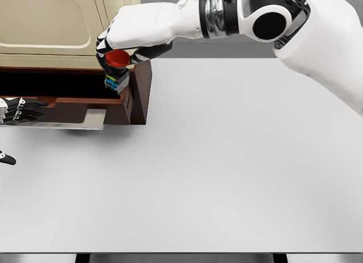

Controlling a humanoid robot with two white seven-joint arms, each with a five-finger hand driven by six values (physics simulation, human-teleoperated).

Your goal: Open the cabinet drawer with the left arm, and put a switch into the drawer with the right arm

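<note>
A cream cabinet [51,22] with dark brown sides stands at the table's back left. Its drawer [85,110] is pulled out toward me and shows a dark inside. My right hand [116,50] reaches in from the upper right and hangs over the drawer's right end. It is shut on a switch [117,67] with a red round button and a small blue and yellow body that points down into the drawer. My left hand [17,110] shows at the left edge, with its dark fingers on the drawer front.
A white table [227,172] fills most of the view. The cabinet's brown side wall [142,90] stands right next to the held switch. A metal handle strip [85,122] runs along the drawer front.
</note>
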